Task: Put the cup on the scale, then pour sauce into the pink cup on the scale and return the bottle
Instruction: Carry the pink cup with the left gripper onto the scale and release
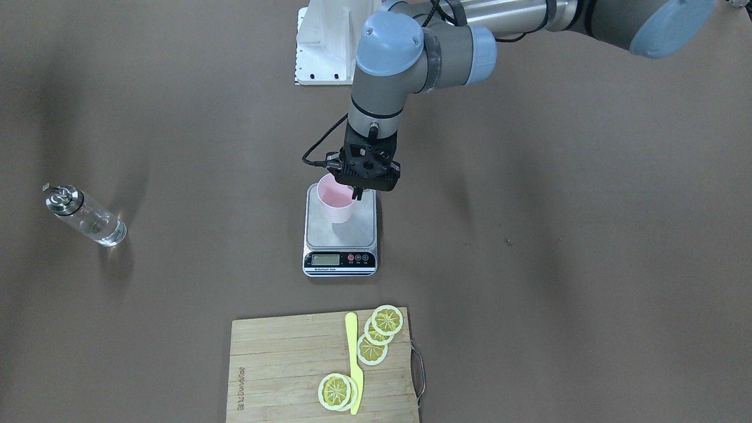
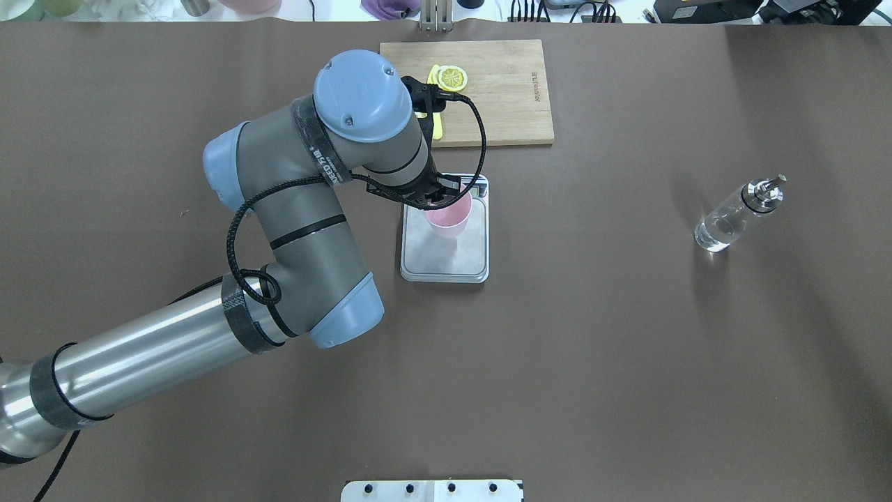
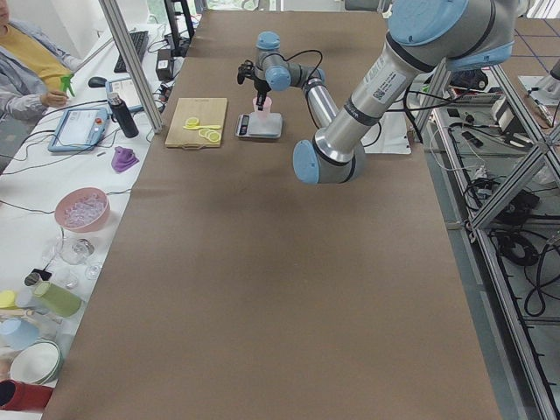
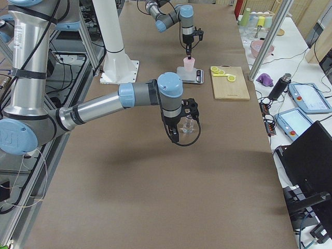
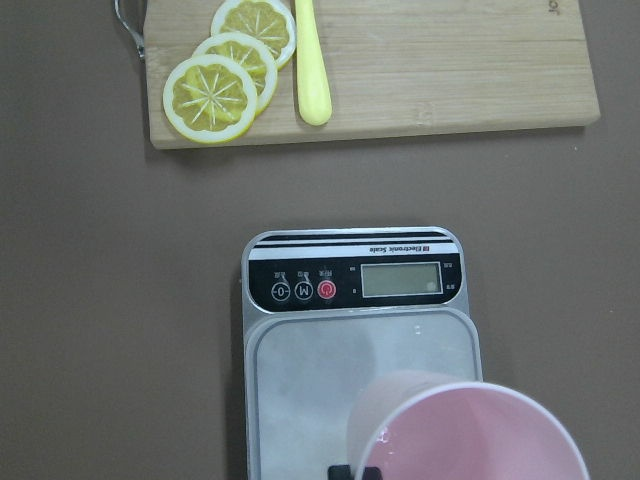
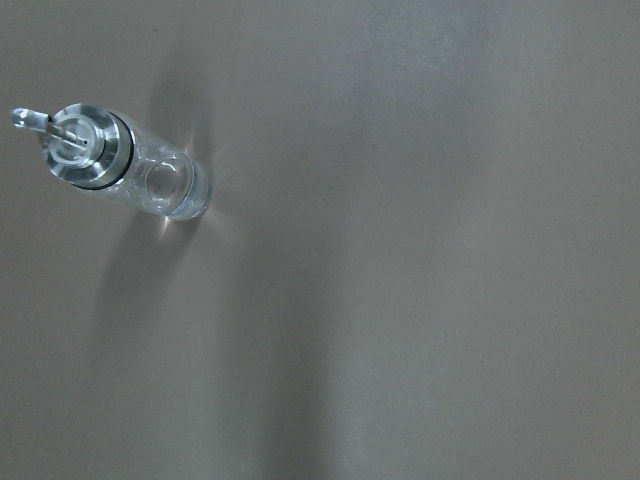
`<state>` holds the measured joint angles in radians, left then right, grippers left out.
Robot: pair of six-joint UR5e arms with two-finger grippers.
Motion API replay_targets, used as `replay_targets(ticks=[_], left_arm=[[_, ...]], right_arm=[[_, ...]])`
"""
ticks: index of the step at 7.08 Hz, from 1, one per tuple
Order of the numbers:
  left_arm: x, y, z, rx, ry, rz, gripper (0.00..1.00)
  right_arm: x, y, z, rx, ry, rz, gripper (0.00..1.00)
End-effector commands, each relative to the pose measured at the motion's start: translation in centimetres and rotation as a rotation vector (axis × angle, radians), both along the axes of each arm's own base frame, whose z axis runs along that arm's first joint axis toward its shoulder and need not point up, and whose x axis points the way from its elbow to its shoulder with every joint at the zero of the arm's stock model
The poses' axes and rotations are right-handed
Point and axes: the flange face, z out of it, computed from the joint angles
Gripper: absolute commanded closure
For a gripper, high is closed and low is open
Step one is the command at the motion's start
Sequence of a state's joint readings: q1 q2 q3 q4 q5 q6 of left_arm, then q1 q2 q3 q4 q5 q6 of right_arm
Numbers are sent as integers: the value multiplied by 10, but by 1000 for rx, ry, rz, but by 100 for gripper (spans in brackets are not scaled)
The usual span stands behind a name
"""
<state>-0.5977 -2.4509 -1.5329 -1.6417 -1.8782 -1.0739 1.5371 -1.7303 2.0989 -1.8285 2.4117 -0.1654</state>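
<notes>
While one brown surface [image 1: 529,294] fills every view, two arms work over it. The left arm [image 2: 306,230] comes in from the lower left of the overhead view and bends towards the centre. The right arm [image 4: 104,106] shows only in the right-side view, stretching across the middle of the frame.

One wooden cutting board [image 1: 282,364] lies at the bottom centre of the front view. Just above it in the frame, but apart from it, sits the single scale [image 1: 364,235], display strip towards the board.

One cup [image 1: 336,202] is held upright just above the scale's steel platform. The left tool [image 1: 356,195] hangs straight down, its fingers narrow and pinching the cup's rim on the frame's right side.

One bottle [image 1: 88,217] stands upright at the far left of the front view, well apart from the scale, with clear sauce [image 1: 108,235] in it. In the right-side view the right tool [image 4: 187,120] hangs just over the bottle; I cannot tell how wide it is.

On the board lie one yellow utensil [image 1: 354,358] and five lemon slices [image 1: 336,390]: three overlapping at the board's upper right, two overlapping lower down.
</notes>
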Motion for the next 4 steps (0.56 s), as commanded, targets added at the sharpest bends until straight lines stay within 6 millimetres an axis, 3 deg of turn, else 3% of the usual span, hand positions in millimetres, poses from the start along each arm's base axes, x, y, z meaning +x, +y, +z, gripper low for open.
replay_targets(ticks=[1,2,4], left_arm=[[8,1,3,12,-12,-9,100],[7,1,2,16,-4,-10,100],[10,-1,8,9,-11,-11,16]], right_arm=[[0,0,0,0,-1,0,0],[0,0,0,0,-1,0,0],[0,0,0,-1,0,1,0]])
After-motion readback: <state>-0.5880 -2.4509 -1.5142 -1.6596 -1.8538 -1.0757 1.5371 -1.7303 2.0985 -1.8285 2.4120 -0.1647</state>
